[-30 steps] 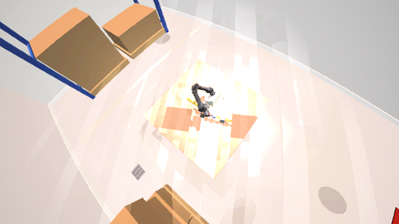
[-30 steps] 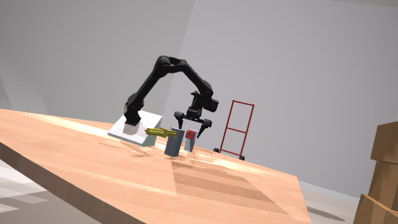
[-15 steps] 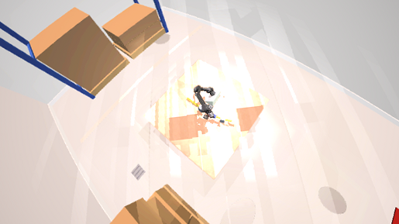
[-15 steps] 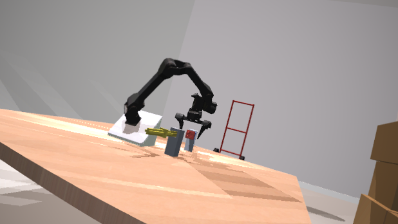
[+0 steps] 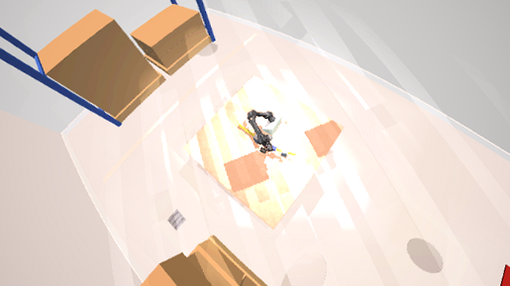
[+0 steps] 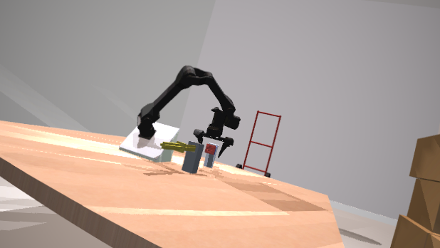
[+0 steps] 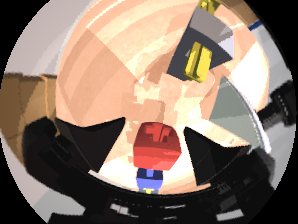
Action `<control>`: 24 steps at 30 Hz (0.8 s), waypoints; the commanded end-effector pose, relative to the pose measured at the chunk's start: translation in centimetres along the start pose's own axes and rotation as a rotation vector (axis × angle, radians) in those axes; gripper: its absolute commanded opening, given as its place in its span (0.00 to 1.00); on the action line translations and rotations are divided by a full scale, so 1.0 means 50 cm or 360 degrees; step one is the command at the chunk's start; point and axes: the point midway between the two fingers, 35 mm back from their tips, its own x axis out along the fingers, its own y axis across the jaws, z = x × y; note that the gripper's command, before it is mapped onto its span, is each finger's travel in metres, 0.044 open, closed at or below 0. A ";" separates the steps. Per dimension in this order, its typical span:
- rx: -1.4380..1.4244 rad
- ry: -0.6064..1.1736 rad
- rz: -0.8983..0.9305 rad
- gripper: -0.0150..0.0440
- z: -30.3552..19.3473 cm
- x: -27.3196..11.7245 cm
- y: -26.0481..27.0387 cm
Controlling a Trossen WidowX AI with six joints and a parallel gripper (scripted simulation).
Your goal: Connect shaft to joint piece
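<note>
My gripper (image 6: pixel 210 150) (image 7: pixel 155 124) is open and empty, pointing down, with one finger on each side of the red joint piece (image 6: pixel 210 148) (image 7: pixel 156 145). In the wrist view a gap shows on both sides of it. Its cross-shaped opening faces up that picture. A blue part (image 7: pixel 149 178) sits behind it. The fixed shaft's block (image 6: pixel 209 161) stands below. The yellow second shaft (image 6: pixel 176 146) (image 7: pixel 199 62) passes through the dark grey block (image 6: pixel 193 158) (image 7: pixel 177 62). Its near end is apart from the joint piece, and it runs at a slant to the opening.
A white slanted box (image 6: pixel 167 133) (image 7: pixel 235 110) stands beside the yellow shaft, near the arm's base. The wooden table (image 6: pixel 178 192) carries everything. Beyond it are a red hand truck (image 6: pixel 261 144) and cardboard boxes (image 6: pixel 427 157).
</note>
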 end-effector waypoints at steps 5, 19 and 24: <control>-0.0011 -0.0012 -0.0004 0.96 0.001 0.022 -0.004; -0.0011 -0.0012 -0.0004 0.56 0.001 0.022 -0.004; -0.0011 -0.0012 -0.0004 0.56 0.001 0.022 -0.004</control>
